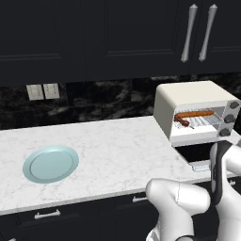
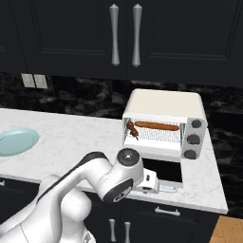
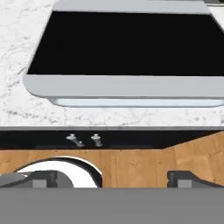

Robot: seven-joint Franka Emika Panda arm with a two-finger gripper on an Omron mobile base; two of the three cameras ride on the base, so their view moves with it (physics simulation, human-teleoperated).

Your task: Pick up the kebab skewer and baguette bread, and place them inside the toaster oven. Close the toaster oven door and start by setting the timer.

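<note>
Toaster oven [image 2: 163, 124] at the right end of a white marble counter [image 1: 113, 155], cream box against a black veined backsplash [image 1: 103, 101]. Toaster oven door [image 3: 124, 52] dropped flat open toward the counter's front edge, dark glass up, silver bar handle [image 3: 131, 102] along the outer rim. Inside on the wire rack: baguette bread [image 2: 157, 126] lying lengthwise toward the back, kebab skewer [image 2: 132, 130] at the left end of the rack, angled, close to the baguette's left tip but whether touching cannot be told. Three dark knobs [image 2: 193, 139] stacked on the right panel.

Gripper [image 3: 113, 177] hovering in front of the open door and apart from it, fingertips [image 3: 41, 178] spread wide with nothing between them, looking down past the counter edge at dark lower drawers [image 3: 52, 139] and a wooden floor [image 3: 144, 159].

Light blue plate [image 1: 51, 163] lying bare near the counter's left front, well apart from the oven. Two pale wall switch plates [image 1: 43, 91] set in the backsplash above it. Black upper cabinets [image 1: 94, 37] overhead, a pair of long silver pulls [image 2: 125, 34] over the oven. Dark base cabinets under the counter with small silver pulls [image 1: 47, 214]
</note>
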